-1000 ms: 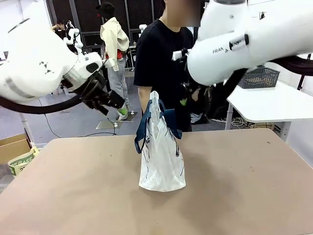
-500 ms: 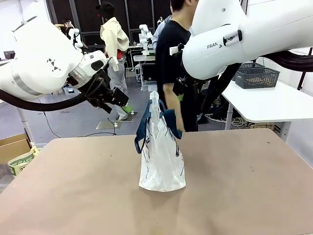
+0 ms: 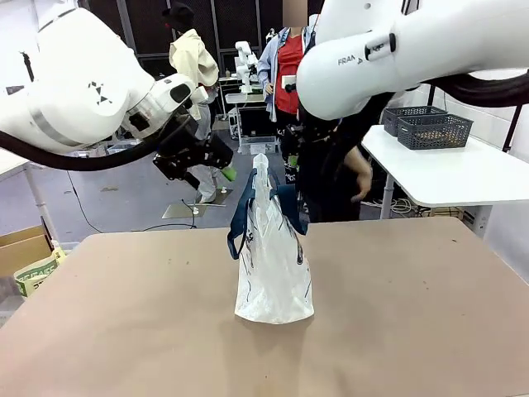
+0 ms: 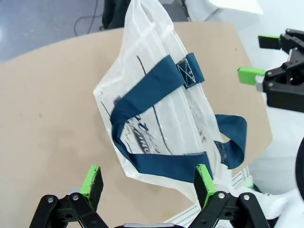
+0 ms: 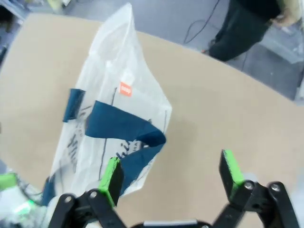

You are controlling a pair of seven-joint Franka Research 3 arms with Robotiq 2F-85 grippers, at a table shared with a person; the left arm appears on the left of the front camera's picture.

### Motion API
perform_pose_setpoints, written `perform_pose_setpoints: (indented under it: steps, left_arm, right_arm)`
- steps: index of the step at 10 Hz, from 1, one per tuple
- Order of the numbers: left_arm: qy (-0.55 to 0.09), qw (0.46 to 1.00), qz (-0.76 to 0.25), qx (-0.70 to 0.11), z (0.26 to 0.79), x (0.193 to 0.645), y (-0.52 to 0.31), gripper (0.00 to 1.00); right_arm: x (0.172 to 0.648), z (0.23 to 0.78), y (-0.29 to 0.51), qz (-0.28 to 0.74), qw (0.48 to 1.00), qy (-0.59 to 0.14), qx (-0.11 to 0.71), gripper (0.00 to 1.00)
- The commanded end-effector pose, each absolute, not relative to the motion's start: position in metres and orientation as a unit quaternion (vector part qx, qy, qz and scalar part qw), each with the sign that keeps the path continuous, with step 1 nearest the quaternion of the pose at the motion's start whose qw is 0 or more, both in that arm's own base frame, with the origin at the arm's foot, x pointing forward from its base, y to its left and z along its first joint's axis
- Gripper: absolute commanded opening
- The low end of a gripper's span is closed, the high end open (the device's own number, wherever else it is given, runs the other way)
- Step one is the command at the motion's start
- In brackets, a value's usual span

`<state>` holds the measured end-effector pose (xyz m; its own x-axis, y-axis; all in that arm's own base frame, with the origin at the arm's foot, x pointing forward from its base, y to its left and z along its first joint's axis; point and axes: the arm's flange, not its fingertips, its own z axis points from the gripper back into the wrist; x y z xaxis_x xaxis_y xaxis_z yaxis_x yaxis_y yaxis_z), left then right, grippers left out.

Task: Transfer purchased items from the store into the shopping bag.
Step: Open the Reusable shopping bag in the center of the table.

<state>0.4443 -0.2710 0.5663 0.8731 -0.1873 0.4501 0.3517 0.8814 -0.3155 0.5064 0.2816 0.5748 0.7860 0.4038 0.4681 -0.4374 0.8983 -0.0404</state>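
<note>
A translucent whitish shopping bag stands upright near the middle of a brown table, apart from both grippers. Its top is pinched almost closed, and its navy strap handles droop down the sides. No purchased items can be seen on the table.

The left gripper hangs above and to the left of the bag, with its jaws spread wide and empty. The left wrist view looks down between the green pads of the left gripper onto the bag and the crossed straps. In the right wrist view the right gripper is also wide open and empty, with the bag below and to one side of it.

The bag looks like thin, soft film, light and probably empty. It would likely crumple, tip or slide at a push. The straps, stitched on with reinforced squares, seem the firmest place to take hold, one on each side to pull the mouth open.

Navy script runs across the bag's side but is too creased to read. A small orange label is too small to read. The right arm carries the letters "FRAN".
</note>
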Motion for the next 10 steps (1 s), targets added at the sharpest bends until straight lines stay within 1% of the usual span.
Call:
perform_pose_setpoints:
  steps: [1,3,5,6,7,10]
  left_arm:
    - [-0.182,0.954,-0.118,-0.205,0.572,0.451,-0.285,1.00]
    - [-0.159,0.955,-0.130,-0.214,0.572,0.447,-0.300,1.00]
    - [-0.146,0.954,-0.156,-0.210,0.567,0.441,-0.306,1.00]
    - [-0.165,0.955,-0.136,-0.207,0.567,0.443,-0.302,1.00]
    - [-0.165,0.955,-0.136,-0.207,0.567,0.443,-0.302,1.00]
    - [-0.145,0.957,-0.142,-0.207,0.560,0.440,-0.310,1.00]
  right_arm:
    - [0.515,0.575,0.302,0.200,0.957,-0.206,0.052,1.00]
    - [0.514,0.571,0.311,0.194,0.958,-0.200,0.064,1.00]
    - [0.514,0.569,0.312,0.185,0.956,-0.213,0.081,1.00]
    - [0.511,0.567,0.310,0.203,0.956,-0.205,0.057,1.00]
    - [0.511,0.567,0.310,0.203,0.956,-0.205,0.057,1.00]
    - [0.513,0.568,0.312,0.179,0.956,-0.217,0.083,1.00]
